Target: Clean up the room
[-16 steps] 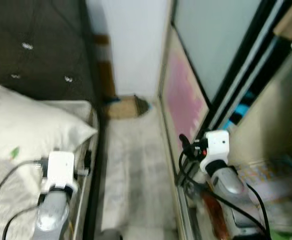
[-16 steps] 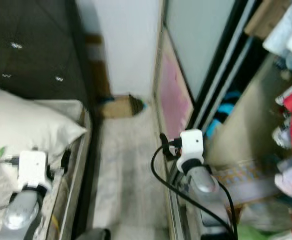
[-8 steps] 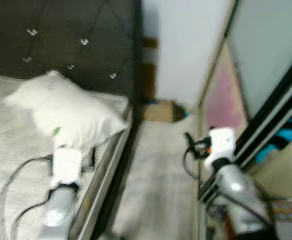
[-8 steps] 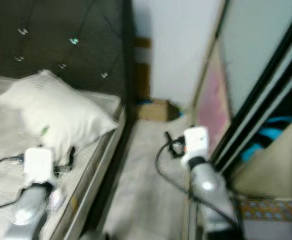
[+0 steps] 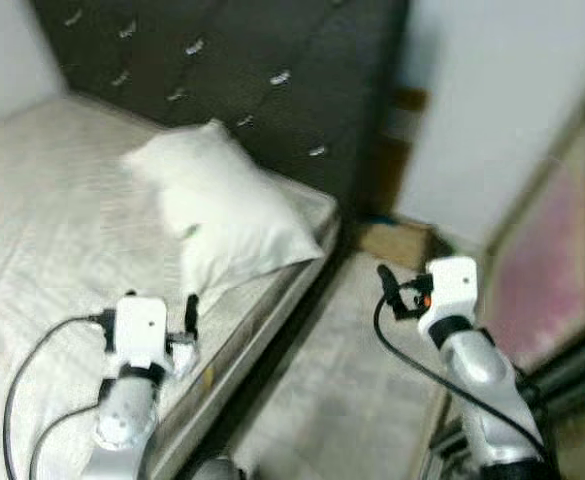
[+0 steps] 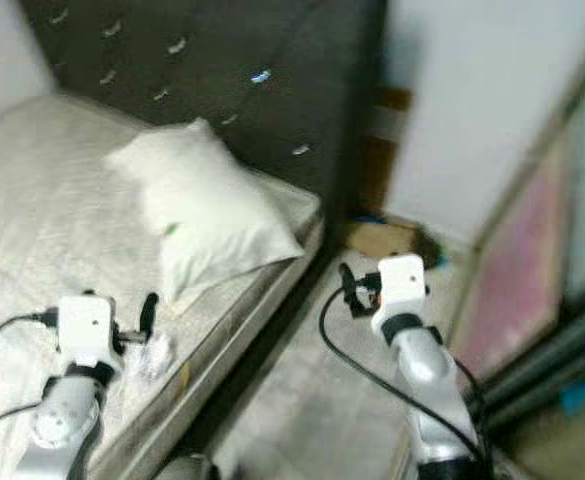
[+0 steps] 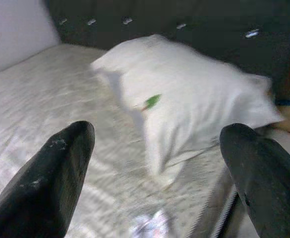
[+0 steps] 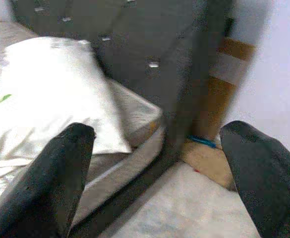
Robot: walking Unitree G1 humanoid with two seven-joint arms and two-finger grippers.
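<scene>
A small crumpled, shiny whitish wrapper (image 6: 155, 353) lies on the pale patterned bed (image 5: 42, 230) near its floor-side edge, just beside the left gripper (image 7: 154, 163), whose fingers stand wide apart above the mattress. A plump white pillow (image 5: 227, 215) with a small green mark (image 7: 152, 101) rests against the dark tufted headboard (image 5: 272, 80). The right gripper (image 8: 157, 148), fingers likewise apart, hangs over the grey floor (image 5: 372, 390); its wrist view adds a brown cardboard box (image 8: 211, 158) at the wall.
</scene>
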